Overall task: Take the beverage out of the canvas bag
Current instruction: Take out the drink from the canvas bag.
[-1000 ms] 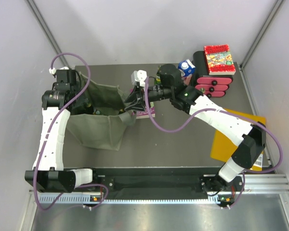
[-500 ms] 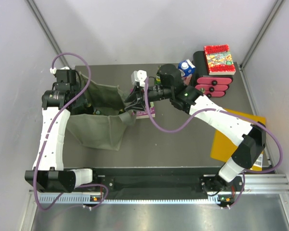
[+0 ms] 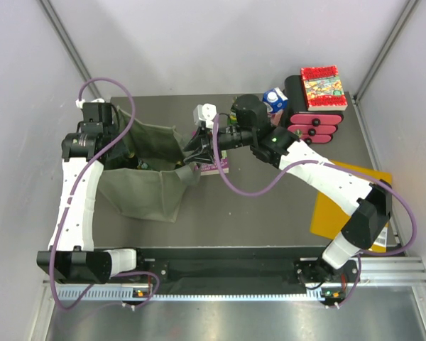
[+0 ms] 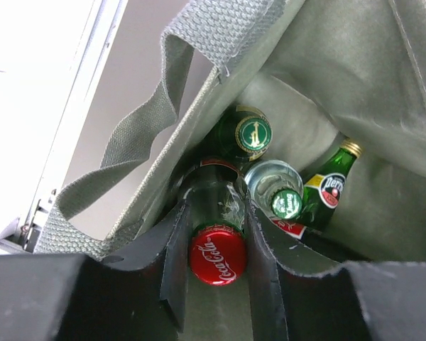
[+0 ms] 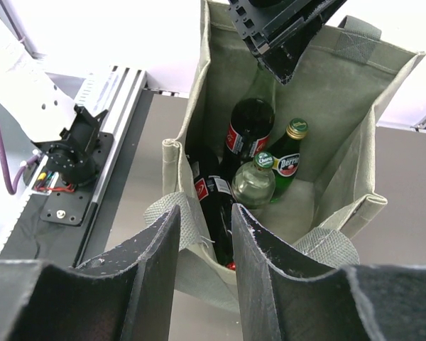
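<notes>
The left gripper (image 4: 217,207) has drawn its jaws in to a narrow hold on the neck of the Coca-Cola bottle (image 4: 218,253), so a lift looks ready. The right gripper (image 5: 206,211) is part open at the rim of the canvas bag (image 5: 326,128), holding nothing. The bottle stands inside the bag against the strap-side wall, beside other bottles (image 4: 284,192), with its red cap pointing up at the wrist and its long axis running down into the bag.

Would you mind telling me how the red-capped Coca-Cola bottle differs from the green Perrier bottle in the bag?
The dark glass Coca-Cola bottle has a red cap; the bright green glass Perrier bottle has a gold one. The Coca-Cola bottle sits between the jaws of the left gripper; the Perrier bottle lies clear of them, off to one side. Both are inside the olive canvas bag.
</notes>
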`<move>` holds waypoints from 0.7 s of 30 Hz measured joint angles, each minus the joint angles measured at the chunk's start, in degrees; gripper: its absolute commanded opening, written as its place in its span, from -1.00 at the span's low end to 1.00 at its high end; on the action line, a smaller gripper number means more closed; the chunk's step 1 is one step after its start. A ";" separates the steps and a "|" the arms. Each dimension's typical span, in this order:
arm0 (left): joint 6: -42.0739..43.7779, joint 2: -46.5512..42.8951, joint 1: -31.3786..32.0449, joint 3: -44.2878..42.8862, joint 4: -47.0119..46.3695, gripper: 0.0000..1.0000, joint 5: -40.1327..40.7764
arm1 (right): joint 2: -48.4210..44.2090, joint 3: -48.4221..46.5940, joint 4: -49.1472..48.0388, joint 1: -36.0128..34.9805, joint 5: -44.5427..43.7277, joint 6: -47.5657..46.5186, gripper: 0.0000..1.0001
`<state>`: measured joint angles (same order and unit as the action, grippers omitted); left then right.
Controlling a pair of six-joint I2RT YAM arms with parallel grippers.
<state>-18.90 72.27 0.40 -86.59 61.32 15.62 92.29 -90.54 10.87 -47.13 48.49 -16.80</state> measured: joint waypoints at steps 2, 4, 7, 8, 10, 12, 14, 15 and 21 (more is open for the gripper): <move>0.35 0.17 0.00 -0.48 0.52 -1.00 -0.46 | 0.00 0.00 0.17 0.00 -0.02 -0.22 -0.27; 0.85 0.61 0.00 -1.31 1.27 -1.00 -1.16 | 0.00 0.00 0.46 0.00 -0.07 -0.59 -0.20; 1.42 1.95 -0.02 -3.50 3.80 -1.00 -2.43 | 0.04 -0.07 0.98 0.00 -0.22 -0.92 -0.11; 1.60 2.27 -0.02 -4.26 4.44 -1.00 -2.75 | 0.17 -0.37 1.38 0.00 -0.24 -1.05 -0.08; 1.97 2.75 -0.04 -6.25 5.66 -1.00 -3.63 | 0.59 -1.42 1.79 0.00 -0.24 -1.14 -0.07; 2.40 2.80 -0.04 -8.22 6.67 -1.00 -4.33 | 1.42 -3.21 2.05 -0.02 -0.20 -1.16 -0.07; 2.62 2.78 -0.04 -10.27 7.34 -1.00 -4.63 | 2.49 -5.14 1.84 -0.11 -0.20 -1.03 -0.07; 2.71 2.75 -0.07 -11.28 7.69 -1.00 -4.72 | 2.99 -5.90 1.57 -0.20 -0.20 -0.92 -0.07; 3.04 2.49 -0.07 -15.67 10.64 -1.00 -5.53 | 6.45 -9.42 -0.28 -1.70 -0.11 1.03 0.01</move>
<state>-15.86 74.76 0.34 -102.26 71.96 10.09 98.74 -99.96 10.59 -48.84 48.38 -15.77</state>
